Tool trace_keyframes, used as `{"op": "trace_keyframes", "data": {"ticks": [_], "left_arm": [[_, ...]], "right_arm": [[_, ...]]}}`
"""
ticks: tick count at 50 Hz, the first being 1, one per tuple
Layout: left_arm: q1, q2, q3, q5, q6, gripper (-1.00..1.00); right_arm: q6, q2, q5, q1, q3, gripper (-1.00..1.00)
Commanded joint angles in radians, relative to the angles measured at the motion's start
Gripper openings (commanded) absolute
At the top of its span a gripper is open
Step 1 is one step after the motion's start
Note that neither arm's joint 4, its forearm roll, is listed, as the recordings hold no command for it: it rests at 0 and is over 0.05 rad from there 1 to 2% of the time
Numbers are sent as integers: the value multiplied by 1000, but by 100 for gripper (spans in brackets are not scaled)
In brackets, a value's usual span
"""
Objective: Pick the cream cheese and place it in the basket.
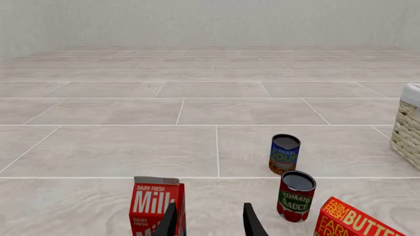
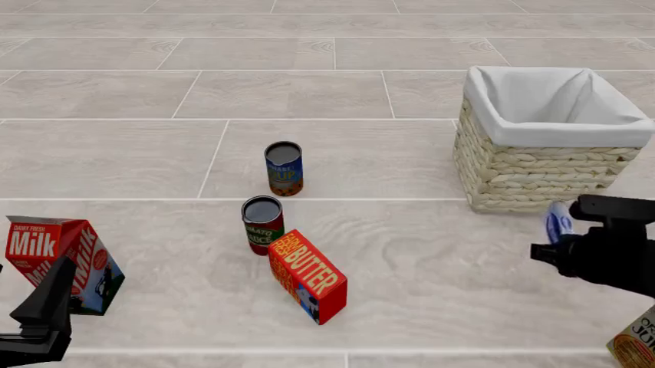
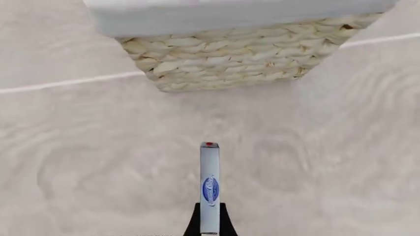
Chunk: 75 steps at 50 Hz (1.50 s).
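The cream cheese (image 3: 209,187), a thin white and light blue box, shows edge-on in the right wrist view, pinched between the two dark fingers of my right gripper (image 3: 209,223). From the front, the cream cheese (image 2: 557,221) is at the tip of the right gripper (image 2: 561,239), just short of the front wall of the wicker basket (image 2: 532,172). The basket (image 3: 229,54) has a white cloth folded over its rim. My left gripper (image 2: 46,307) is low at the near left beside the milk carton, and the left gripper (image 1: 210,221) is open with nothing between its fingers.
A milk carton (image 2: 57,257) stands at the near left. A red-orange butter box (image 2: 307,276), a tomato sauce can (image 2: 262,224) and a blue soup can (image 2: 284,168) sit mid-floor. Another carton corner (image 2: 634,346) pokes in at the near right.
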Motion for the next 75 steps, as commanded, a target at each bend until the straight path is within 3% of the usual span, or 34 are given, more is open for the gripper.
{"op": "trace_keyframes", "data": {"ticks": [1,3,5,9,11,14,27,31,32,33,38,47,58,68,75], "left_arm": [[0,0,0,0,0,100],[0,0,0,0,0,100],[0,0,0,0,0,100],[0,0,0,0,0,100],[0,0,0,0,0,100],[0,0,0,0,0,100],[0,0,0,0,0,100],[0,0,0,0,0,100],[0,0,0,0,0,100],[0,0,0,0,0,100],[0,0,0,0,0,100],[0,0,0,0,0,100],[0,0,0,0,0,100],[0,0,0,0,0,100],[0,0,0,0,0,100]], "right_arm": [[-13,-102,91,11,-56,-100],[-83,-137,106,15,-67,-100],[-53,-148,130,20,-83,-100],[-53,-172,157,25,-103,-100],[18,-174,181,49,-113,-100],[-34,-217,219,45,-145,-100],[-61,-210,315,28,-292,-100],[-38,-202,356,44,-349,-100],[10,-193,379,57,-380,-100],[14,-190,394,53,-404,-100],[-25,-175,442,42,-510,-100],[-20,-120,500,31,-674,-100],[-37,-38,514,28,-765,-100],[3,74,571,55,-913,-100],[-33,148,571,54,-974,-100]]}}
